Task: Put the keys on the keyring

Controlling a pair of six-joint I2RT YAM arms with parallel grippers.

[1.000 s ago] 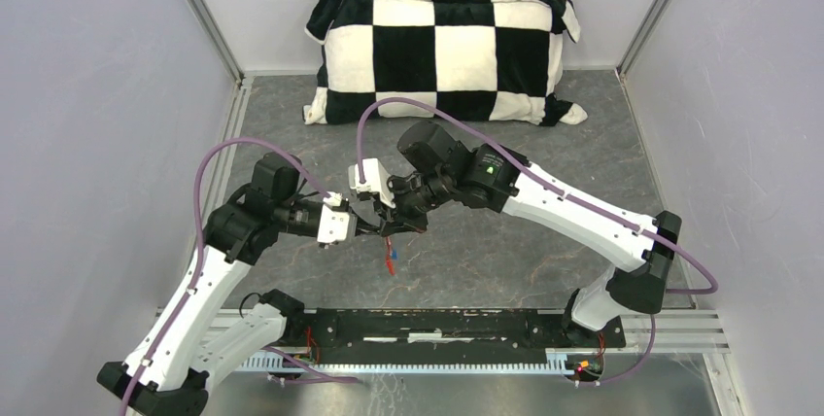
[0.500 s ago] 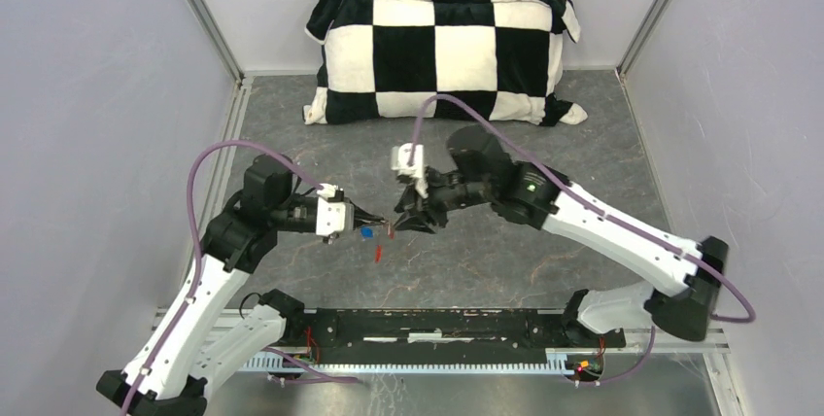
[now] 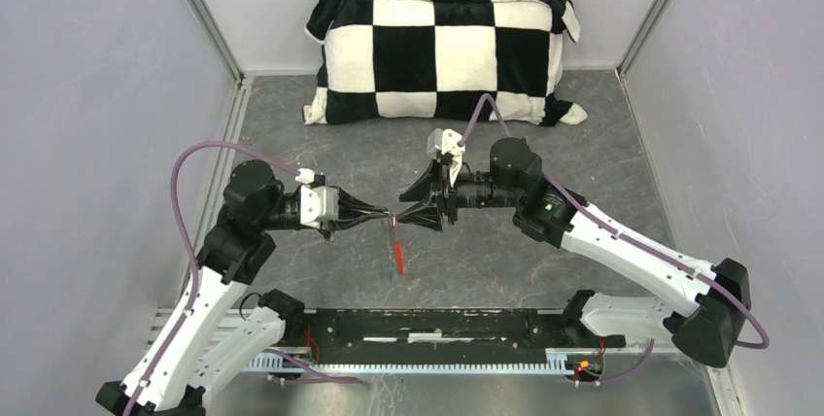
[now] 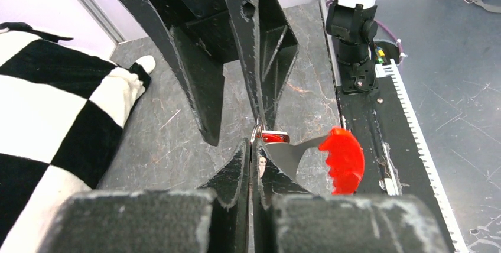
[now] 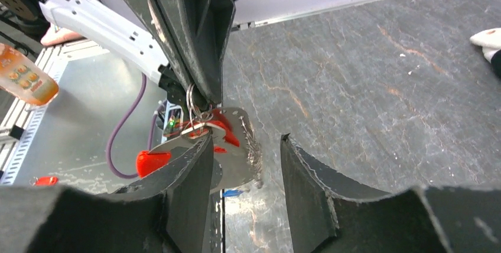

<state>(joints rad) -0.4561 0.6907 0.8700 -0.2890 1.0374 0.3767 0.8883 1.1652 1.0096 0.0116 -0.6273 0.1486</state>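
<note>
The left gripper point(image 3: 386, 218) had its two black fingers pressed tightly together, pinching a thin wire keyring point(image 4: 256, 136) at their very tips. The keys point(image 4: 289, 153) hung from that ring as small silver blades bunched just beyond the fingertips. One key carried a round red tag point(image 4: 345, 159). In the overhead view a red tag dangled below the point where the grippers met, and it could not be told whether it touched the surface beneath.

The right gripper point(image 3: 404, 214) faced the left one almost tip to tip, with its jaws spread apart and gripping nothing. In its own wrist view its fingers point(image 5: 189, 173) stood either side of a silver key blade, with a clear gap beside the far finger. Whether the near finger touched the blade could not be told.

Both arms reached inward from the left and right, meeting above the middle of a grey, stone-patterned table point(image 3: 544, 144). A black-and-white checked pillow point(image 3: 442, 52) lay at the far edge against the back wall, well apart from the grippers.
</note>
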